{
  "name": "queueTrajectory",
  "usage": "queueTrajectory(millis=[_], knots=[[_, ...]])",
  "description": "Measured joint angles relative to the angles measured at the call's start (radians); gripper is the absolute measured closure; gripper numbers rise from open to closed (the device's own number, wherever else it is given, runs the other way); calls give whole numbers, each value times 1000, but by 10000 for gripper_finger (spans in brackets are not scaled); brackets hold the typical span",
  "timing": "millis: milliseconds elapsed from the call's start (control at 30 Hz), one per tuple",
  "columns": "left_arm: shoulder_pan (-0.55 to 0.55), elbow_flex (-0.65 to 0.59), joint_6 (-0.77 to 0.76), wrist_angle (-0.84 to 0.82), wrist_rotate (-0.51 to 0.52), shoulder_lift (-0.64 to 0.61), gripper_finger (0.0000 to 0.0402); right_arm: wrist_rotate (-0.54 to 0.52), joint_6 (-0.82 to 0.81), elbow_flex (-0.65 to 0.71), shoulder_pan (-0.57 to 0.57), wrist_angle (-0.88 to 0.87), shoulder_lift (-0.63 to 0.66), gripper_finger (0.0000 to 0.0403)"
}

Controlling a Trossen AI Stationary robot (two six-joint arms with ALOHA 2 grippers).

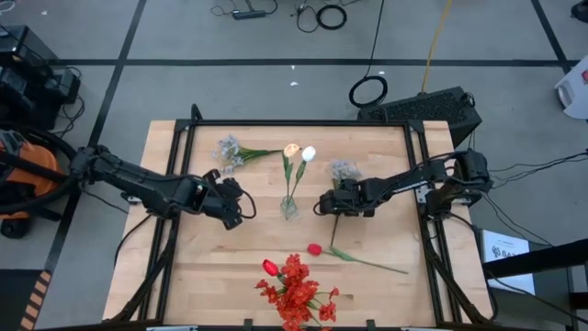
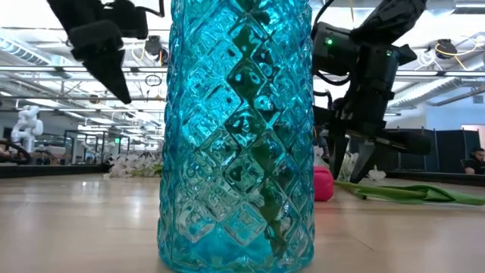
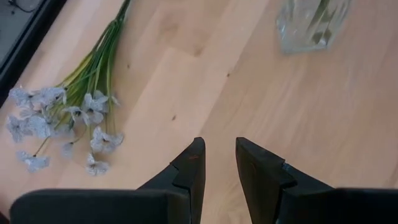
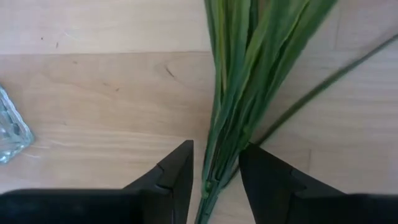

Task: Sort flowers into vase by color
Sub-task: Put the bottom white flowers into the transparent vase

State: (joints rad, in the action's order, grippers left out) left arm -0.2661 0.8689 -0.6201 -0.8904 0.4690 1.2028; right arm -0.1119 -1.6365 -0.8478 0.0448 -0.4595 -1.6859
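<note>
Two arms reach inward toward the clear vase mid-table. Right gripper is low, jaws apart around the green stems of a pale spray. Left gripper hovers open, empty. Another spray lies near it; red blooms at front edge.

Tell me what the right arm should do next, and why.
Probably close the right hand: its fingers are open on either side of the green stems of the pale spray, low over the table, so a grasp seems lined up.
</note>
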Motion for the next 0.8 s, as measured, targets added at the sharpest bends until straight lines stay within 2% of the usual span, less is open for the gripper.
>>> queueTrajectory(millis=[167,367,467,600,633,800], knots=[[-11,-85,2,65,4,-56,304,2,-22,1,-7,-10,-8,278],[-23,-263,8,261,-3,-235,304,38,2,1,-28,-41,-10,302],[-23,-332,7,310,-25,-326,304,49,112,1,-33,-73,-10,334],[-23,-380,9,400,-46,-427,304,81,472,0,-33,-115,-10,388],[-23,-385,18,419,-50,-446,304,99,521,0,-34,-125,-10,394],[-23,-385,89,472,-71,-483,304,122,535,0,-31,-166,-7,394]])
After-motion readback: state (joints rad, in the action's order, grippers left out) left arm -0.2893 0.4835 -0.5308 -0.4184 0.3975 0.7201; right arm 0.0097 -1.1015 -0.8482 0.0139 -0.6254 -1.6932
